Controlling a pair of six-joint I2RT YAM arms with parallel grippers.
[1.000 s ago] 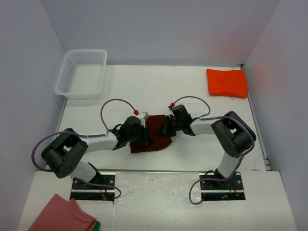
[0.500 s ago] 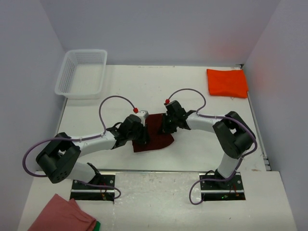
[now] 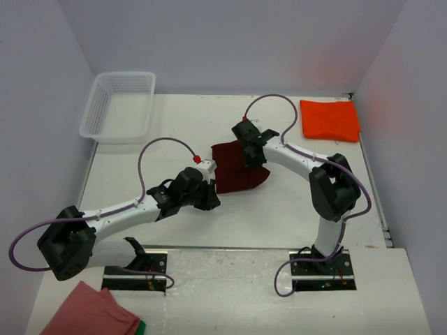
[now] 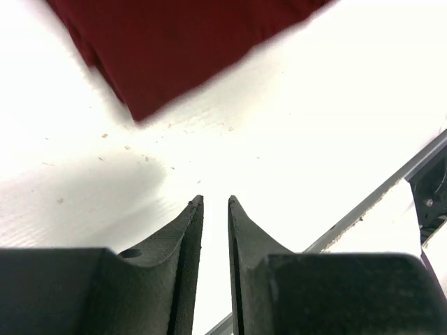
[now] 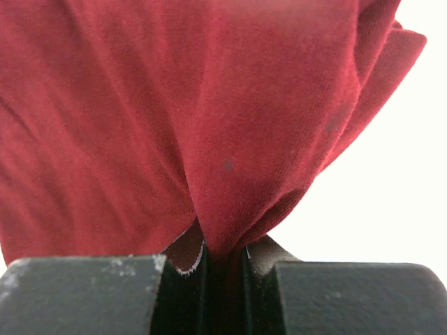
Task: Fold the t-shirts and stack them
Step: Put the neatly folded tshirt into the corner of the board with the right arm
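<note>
a lab: robot arms bolted to walled table.

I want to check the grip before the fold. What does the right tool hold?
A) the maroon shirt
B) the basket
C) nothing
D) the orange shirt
A: in the right wrist view the right tool is shut on a pinched fold of the maroon shirt.
</note>
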